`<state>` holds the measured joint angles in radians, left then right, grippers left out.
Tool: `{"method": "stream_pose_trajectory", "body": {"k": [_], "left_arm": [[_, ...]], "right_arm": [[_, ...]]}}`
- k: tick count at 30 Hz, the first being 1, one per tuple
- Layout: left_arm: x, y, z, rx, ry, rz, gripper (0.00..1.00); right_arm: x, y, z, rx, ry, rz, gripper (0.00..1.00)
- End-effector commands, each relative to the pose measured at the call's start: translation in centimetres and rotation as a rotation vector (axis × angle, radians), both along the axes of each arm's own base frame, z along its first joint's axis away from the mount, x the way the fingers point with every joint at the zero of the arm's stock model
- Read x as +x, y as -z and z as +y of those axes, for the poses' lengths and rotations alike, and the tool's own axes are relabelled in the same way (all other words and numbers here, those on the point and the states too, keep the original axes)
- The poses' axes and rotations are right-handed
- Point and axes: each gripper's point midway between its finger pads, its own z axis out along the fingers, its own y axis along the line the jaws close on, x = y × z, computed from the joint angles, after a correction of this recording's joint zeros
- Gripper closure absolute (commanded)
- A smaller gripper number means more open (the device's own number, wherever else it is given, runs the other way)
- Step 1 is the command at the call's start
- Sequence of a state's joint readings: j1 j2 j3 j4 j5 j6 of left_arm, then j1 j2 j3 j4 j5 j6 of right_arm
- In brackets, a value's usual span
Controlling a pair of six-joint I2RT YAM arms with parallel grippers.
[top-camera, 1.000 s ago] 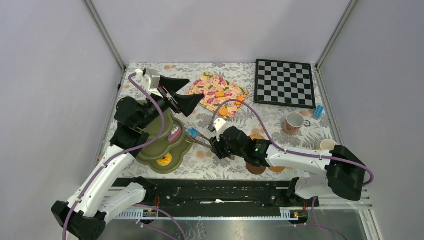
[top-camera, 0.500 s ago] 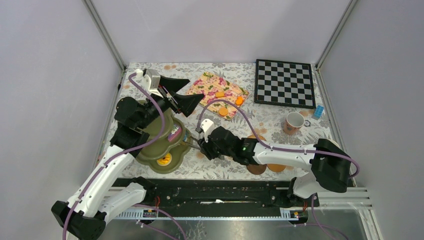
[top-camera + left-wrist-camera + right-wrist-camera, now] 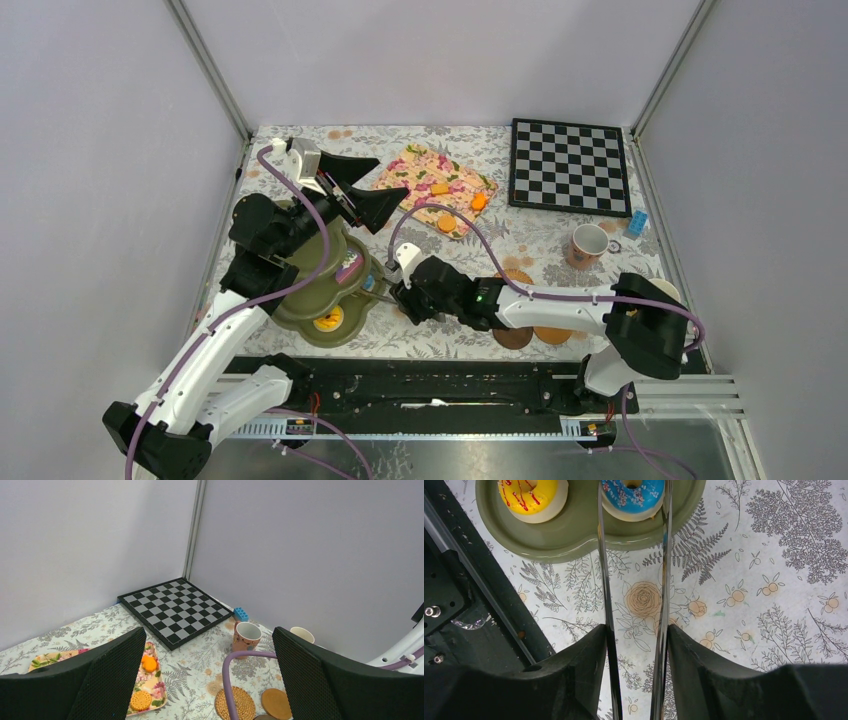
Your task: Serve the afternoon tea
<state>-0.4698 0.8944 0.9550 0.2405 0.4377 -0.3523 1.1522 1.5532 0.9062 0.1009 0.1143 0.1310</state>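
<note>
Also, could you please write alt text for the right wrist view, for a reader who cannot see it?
The right gripper holds metal tongs whose two arms flank a blue-iced doughnut at the edge of an olive-green stand tier. A yellow-iced doughnut with red stripes sits beside it; a floral tablecloth lies underneath.
</note>
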Motion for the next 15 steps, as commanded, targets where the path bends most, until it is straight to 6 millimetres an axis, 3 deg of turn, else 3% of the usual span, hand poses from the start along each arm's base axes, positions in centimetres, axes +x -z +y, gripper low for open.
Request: {"method": "stream_pose_trajectory", "body": {"k": [1, 10, 15], "left_arm": [[-0.7, -1.4, -0.1, -0.025, 0.021, -0.049, 0.01], [-0.7, -1.3, -0.2, -0.024, 0.024, -0.046, 0.01], [-0.7, -1.3, -0.2, -0.023, 0.023, -0.047, 0.01]], "right_arm": [[0.6, -2.7, 1.7, 0.069, 0.000, -0.047, 0.45], [0.8, -4.3, 1.2, 0.081, 0.011, -0.078, 0.38], [1.0, -6.3, -0.7, 0.085, 0.047, -0.124, 0.38]]}}
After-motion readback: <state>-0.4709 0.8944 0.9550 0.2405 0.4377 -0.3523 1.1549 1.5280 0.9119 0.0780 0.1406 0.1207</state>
